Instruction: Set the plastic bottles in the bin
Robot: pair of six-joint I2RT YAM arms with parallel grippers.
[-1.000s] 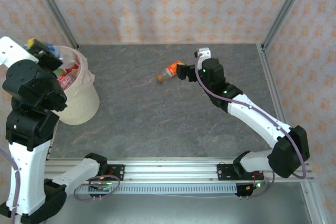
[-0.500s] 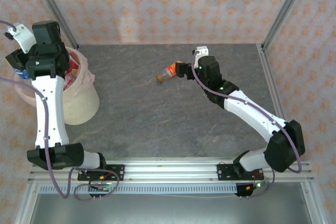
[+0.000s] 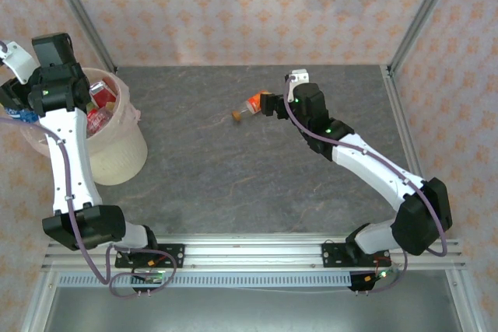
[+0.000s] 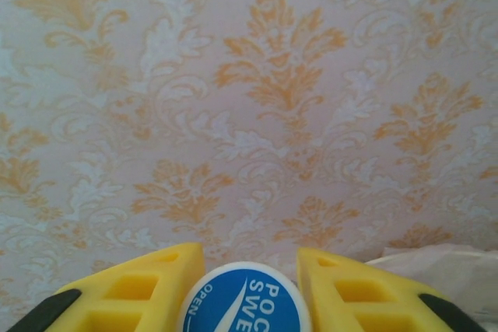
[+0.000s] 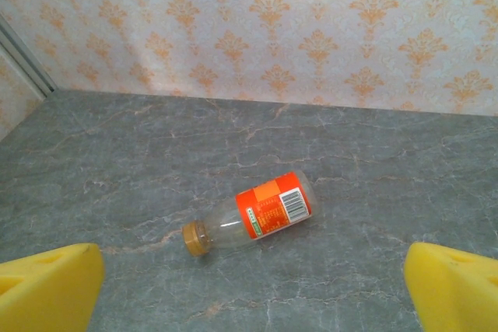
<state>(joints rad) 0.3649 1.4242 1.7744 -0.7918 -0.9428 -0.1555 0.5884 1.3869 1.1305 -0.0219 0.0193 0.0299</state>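
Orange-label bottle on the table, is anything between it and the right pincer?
Nothing visible. The orange-label bottle lies on its side on the bare grey table, directly ahead of the open right pincer, with just tabletop between them.

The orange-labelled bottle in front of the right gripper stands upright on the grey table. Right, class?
No. The orange-labelled bottle lies on its side on the grey table in front of the right gripper; the right wrist view shows it.
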